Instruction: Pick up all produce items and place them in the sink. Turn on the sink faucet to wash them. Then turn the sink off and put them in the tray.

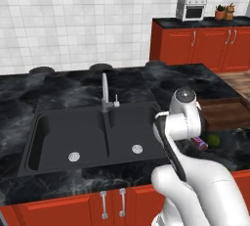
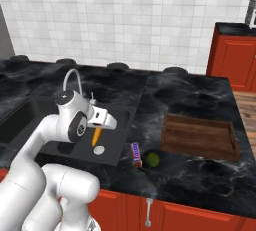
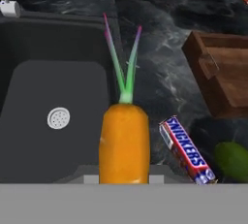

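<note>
My gripper (image 2: 98, 128) is shut on the orange carrot (image 2: 95, 137), which hangs over the right basin of the black sink (image 2: 116, 125), above its drain. In the hand view the carrot (image 3: 124, 140) stands between the fingers with its green top pointing away, over the basin edge of the sink (image 3: 58, 87). The green lime (image 2: 152, 160) lies on the counter right of the sink, also lime (image 1: 213, 139) and lime (image 3: 232, 160). The faucet (image 1: 104, 90) stands behind the basin divider. The wooden tray (image 2: 200, 137) sits empty further right.
A purple-red wrapped packet (image 2: 136, 154) lies on the counter between the sink rim and the lime, also packet (image 3: 186, 150). The left basin (image 1: 49, 137) holds nothing. Red cabinets and a toaster oven (image 1: 191, 7) stand at the far right.
</note>
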